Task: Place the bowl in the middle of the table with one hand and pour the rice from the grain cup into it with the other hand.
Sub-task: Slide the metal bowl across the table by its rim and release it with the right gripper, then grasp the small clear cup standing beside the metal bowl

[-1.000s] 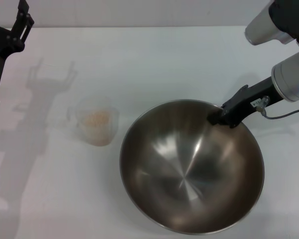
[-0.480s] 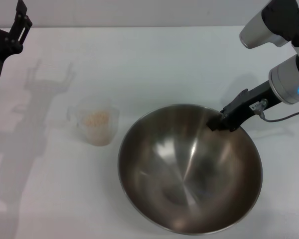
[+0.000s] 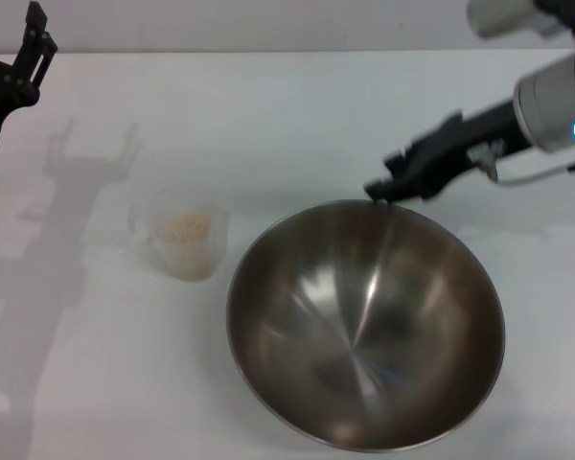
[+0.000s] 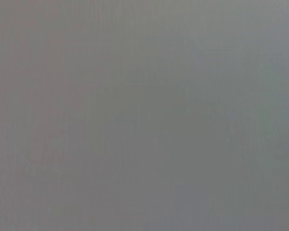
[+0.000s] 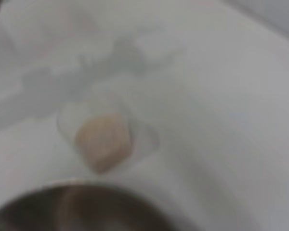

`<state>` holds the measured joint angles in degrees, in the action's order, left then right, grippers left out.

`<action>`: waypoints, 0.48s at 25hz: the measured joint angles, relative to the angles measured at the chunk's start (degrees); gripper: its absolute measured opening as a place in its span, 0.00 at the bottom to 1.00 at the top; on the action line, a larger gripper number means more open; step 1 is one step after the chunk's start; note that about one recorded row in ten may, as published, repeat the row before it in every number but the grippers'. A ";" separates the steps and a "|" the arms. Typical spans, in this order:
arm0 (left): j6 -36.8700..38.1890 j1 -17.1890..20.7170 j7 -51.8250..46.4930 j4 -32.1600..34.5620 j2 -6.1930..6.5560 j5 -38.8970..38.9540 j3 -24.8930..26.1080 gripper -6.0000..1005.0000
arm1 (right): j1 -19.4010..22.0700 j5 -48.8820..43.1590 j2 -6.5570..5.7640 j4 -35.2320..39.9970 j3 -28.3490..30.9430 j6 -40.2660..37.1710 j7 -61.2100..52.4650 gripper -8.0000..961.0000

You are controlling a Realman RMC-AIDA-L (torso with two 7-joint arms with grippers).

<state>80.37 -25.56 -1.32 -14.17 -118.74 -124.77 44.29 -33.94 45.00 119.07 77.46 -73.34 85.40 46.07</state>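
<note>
The steel bowl (image 3: 364,326) rests on the white table (image 3: 268,105), a little right of centre and near the front edge. Its rim also shows in the right wrist view (image 5: 86,207). My right gripper (image 3: 383,177) is open and hovers just above the bowl's far rim, apart from it. The frosted grain cup (image 3: 180,235) stands upright left of the bowl with rice (image 3: 184,228) inside. The cup (image 5: 135,137) and its rice (image 5: 103,142) also show in the right wrist view. My left gripper (image 3: 36,29) is open and empty, raised at the far left corner, well away from the cup.
The left arm's shadow (image 3: 86,153) falls on the table left of the cup. The left wrist view is plain grey and shows no object. The table's back edge (image 3: 268,52) runs across the top of the head view.
My right gripper has let go of the bowl's rim and moved up and to the left. The bowl has settled in place. The left gripper has drifted slightly to the left. The cup has not moved.
</note>
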 joint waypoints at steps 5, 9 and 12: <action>0.28 0.38 0.00 0.10 0.04 0.05 0.00 0.86 | 1.90 -0.94 0.05 6.33 -1.70 -7.77 0.11 0.47; 0.57 0.62 0.00 0.18 0.07 0.06 0.00 0.86 | 6.25 -7.01 0.31 11.99 -6.95 -20.06 0.10 0.48; 0.58 0.73 0.00 0.21 0.09 0.06 0.00 0.86 | 11.18 -11.75 0.52 15.12 -12.68 -30.91 -0.25 0.48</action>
<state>80.95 -24.83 -1.32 -13.97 -118.65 -124.71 44.30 -22.75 33.25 119.59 92.58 -86.01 54.49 45.83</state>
